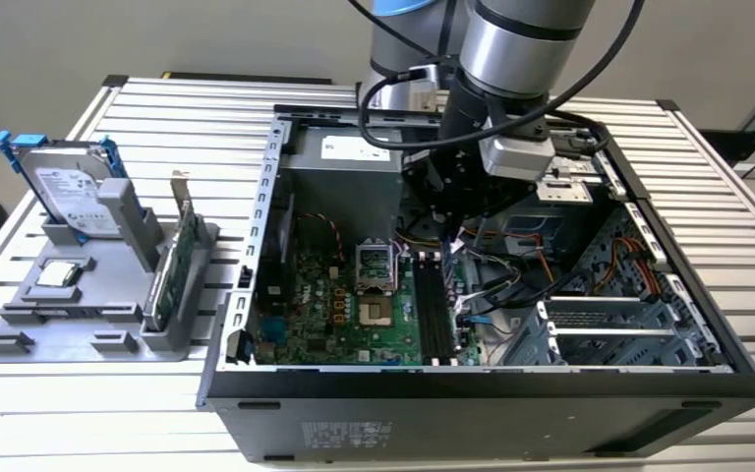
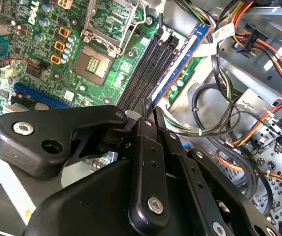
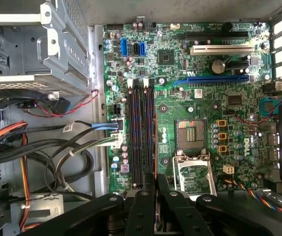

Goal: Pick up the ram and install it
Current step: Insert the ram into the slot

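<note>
Claw [image 2: 149, 105] black, pinching thin blue ram [image 2: 180, 61] edge-on over green mobo [image 3: 190, 113] slots.

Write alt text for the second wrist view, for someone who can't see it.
The gripper holds the ram, a thin blue stick, on edge over the black memory slots of a green motherboard; whether it is seated cannot be told. An open processor socket lies beside the slots, and bundled cables crowd the other side.
</note>
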### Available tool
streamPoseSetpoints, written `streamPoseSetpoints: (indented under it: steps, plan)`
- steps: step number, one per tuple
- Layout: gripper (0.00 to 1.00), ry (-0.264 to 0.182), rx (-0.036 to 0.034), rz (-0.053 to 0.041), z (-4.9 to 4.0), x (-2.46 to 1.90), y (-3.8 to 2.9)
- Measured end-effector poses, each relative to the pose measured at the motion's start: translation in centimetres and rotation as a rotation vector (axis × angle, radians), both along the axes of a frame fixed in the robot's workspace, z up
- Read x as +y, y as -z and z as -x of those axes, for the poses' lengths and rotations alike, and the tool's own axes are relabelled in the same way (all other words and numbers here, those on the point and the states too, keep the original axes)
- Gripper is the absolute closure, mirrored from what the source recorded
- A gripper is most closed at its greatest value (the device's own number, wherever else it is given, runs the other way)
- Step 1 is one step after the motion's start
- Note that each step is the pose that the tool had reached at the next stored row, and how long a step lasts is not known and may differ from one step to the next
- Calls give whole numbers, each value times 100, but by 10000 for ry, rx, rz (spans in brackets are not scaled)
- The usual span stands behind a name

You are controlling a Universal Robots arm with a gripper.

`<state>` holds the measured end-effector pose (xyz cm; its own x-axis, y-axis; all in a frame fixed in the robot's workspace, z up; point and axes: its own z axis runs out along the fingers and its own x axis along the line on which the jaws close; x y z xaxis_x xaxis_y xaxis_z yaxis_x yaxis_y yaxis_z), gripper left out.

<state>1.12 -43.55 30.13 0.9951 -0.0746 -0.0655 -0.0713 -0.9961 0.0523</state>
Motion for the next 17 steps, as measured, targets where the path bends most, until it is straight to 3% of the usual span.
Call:
streamPoseSetpoints:
  steps: [9,17]
  plan:
    - [100,1,-6,-1,-1,0,15]
    - [100,0,-7,13,-1,0,88]
